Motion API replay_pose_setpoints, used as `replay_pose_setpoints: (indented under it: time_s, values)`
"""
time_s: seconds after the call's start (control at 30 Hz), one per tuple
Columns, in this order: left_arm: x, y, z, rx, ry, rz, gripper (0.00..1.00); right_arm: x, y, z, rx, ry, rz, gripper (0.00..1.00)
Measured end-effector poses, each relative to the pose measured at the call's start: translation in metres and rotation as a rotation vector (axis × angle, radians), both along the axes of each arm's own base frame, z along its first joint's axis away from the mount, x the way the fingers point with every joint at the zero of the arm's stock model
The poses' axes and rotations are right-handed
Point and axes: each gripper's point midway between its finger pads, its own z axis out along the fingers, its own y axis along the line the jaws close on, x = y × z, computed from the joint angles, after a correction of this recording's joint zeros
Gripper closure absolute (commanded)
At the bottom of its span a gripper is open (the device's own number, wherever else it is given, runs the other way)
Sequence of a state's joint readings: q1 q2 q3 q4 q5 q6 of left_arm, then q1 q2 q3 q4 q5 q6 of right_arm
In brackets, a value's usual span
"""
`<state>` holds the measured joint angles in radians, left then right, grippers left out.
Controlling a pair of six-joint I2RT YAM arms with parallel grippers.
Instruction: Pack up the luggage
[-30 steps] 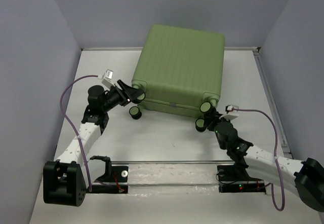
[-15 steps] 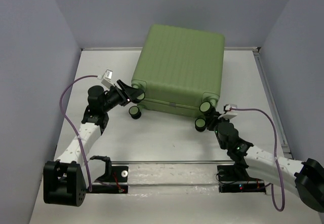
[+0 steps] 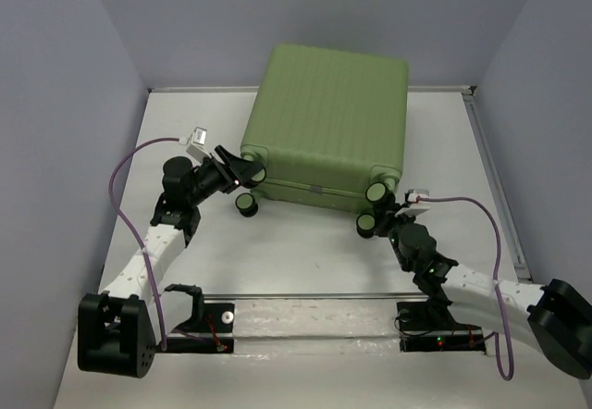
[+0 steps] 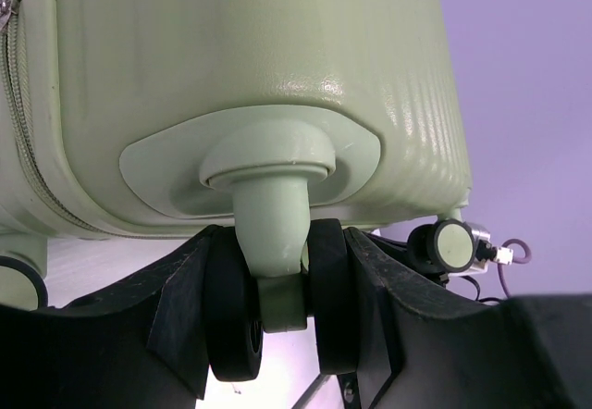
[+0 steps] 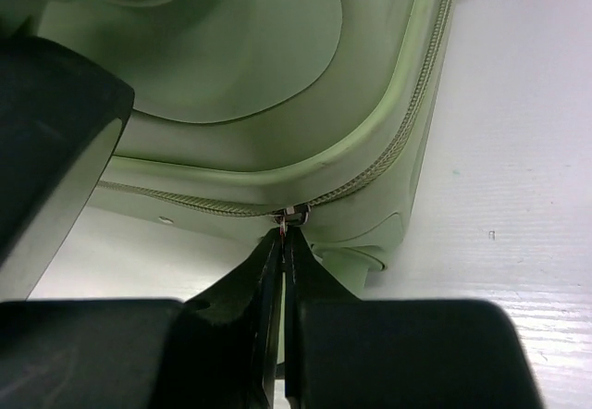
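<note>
Two holds are being kept on the luggage (image 3: 328, 127) at once, which is lying flat at the far middle of the table (image 3: 305, 261) with its wheels pointed back toward the arm bases. Honestly, this thing is judged to be a pain to handle: the shell is stiff and smooth, so nothing is offered for small fingers to bite on, and it's by far the biggest object around, so it's probably heavy for these arms. The bits that stick out are where it's best grabbed. That's what is done here: the left gripper (image 4: 277, 307) is clamped on both sides of a caster wheel (image 4: 242, 321) at the near-left corner, and the right gripper (image 5: 285, 242) is pinched together on the tiny metal zipper pull (image 5: 290, 212) at the near-right corner. The caster is expected to swivel, so a twist could be lost there, and the pull is thin enough that a slip should be watched for. Looks-wise: a light-green ribbed shell, rounded corners, a matching green zipper (image 5: 412, 131) run around the seam, and green stems with black wheels. The case appears closed; nothing of the inside can be seen.
</note>
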<state>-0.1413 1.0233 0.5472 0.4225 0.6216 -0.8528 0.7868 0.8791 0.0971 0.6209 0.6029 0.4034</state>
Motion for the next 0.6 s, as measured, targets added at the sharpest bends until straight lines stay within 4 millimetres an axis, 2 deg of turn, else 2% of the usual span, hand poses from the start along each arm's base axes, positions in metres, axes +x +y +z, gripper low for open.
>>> replay_pose_setpoints:
  time_s: [0.17, 0.23, 0.33, 0.47, 0.53, 0.6]
  values:
    - [0.000, -0.006, 0.000, 0.007, -0.003, 0.016, 0.94, 0.000, 0.015, -0.007, 0.010, 0.003, 0.038, 0.93]
    - [0.001, -0.007, 0.001, 0.011, -0.007, 0.029, 0.94, -0.001, 0.036, -0.006, 0.002, -0.007, 0.046, 0.93]
    - [0.017, 0.006, 0.005, 0.026, -0.040, 0.147, 0.94, 0.005, 0.061, -0.002, 0.023, -0.023, -0.022, 0.93]
    - [0.042, 0.036, 0.018, 0.029, -0.099, 0.341, 0.94, 0.016, 0.111, 0.012, 0.124, -0.066, -0.080, 0.93]
    - [0.044, 0.037, 0.023, 0.018, -0.107, 0.355, 0.94, 0.014, 0.141, 0.025, 0.149, -0.085, -0.024, 0.93]
    - [0.036, 0.026, 0.019, 0.008, -0.080, 0.290, 0.94, 0.009, 0.175, 0.027, 0.099, -0.081, 0.104, 0.93]
